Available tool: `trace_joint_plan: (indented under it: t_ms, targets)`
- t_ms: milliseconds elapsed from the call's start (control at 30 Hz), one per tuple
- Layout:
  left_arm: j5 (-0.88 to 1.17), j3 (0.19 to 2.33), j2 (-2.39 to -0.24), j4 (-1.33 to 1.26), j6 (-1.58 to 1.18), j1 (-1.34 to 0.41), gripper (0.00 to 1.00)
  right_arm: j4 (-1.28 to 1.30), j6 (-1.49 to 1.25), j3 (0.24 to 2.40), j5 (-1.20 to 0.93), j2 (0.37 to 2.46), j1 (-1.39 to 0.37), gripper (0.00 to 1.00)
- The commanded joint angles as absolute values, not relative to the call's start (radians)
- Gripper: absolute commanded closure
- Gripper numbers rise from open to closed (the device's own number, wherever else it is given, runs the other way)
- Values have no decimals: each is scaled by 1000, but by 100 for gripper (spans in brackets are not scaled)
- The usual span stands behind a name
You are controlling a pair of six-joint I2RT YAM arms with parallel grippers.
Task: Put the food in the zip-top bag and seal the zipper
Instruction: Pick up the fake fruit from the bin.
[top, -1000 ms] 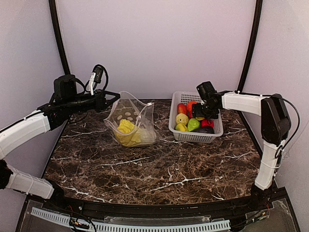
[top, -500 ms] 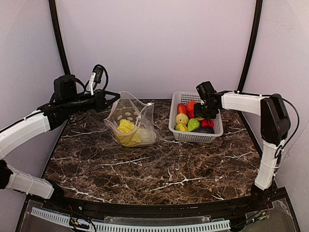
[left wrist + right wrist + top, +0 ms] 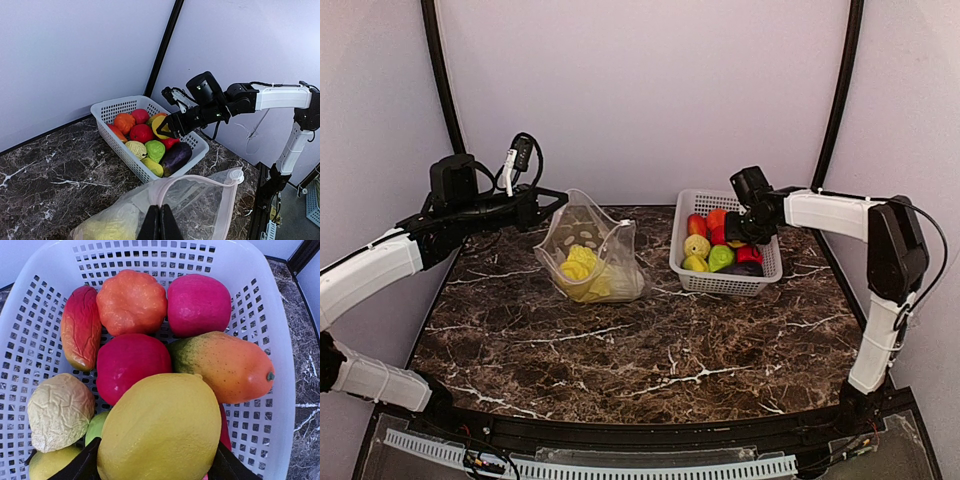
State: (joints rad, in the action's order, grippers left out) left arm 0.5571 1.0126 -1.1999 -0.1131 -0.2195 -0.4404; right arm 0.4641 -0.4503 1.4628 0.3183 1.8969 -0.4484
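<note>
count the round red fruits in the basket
3 red fruits: one by the basket's wall beside the orange fruit, one mid-basket just behind the yellow fruit in the right jaws, one partly showing under that yellow fruit. Others may be hidden underneath.

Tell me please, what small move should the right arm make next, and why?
Probably lift the yellow fruit clear of the basket and carry it leftward toward the zip-top bag: the right gripper is closed on it, and the left gripper holds the bag's mouth open.

White lattice basket (image 3: 722, 284) sits near the far right corner of a dark, white-veined marble surface (image 3: 620, 340).
</note>
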Motion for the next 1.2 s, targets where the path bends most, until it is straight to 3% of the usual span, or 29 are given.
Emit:
trace_joint_plan:
  t_ms: [0, 333, 667, 933, 1167]
  targets:
    - [563, 1011, -1166, -122, -204, -436, 99, 417, -438, 1404, 311, 1756, -444, 40]
    - [564, 1009, -1167, -126, -210, -436, 99, 302, -348, 1228, 124, 1473, -478, 42]
    - [571, 1007, -1169, -132, -216, -436, 99, 181, -199, 1198, -190, 1221, -677, 42]
    - [565, 1008, -1162, -129, -209, -436, 99, 157, -140, 1259, -409, 1213, -832, 44]
    - [565, 1008, -1164, -129, -209, -436, 99, 194, -116, 1357, -474, 1318, -934, 45]
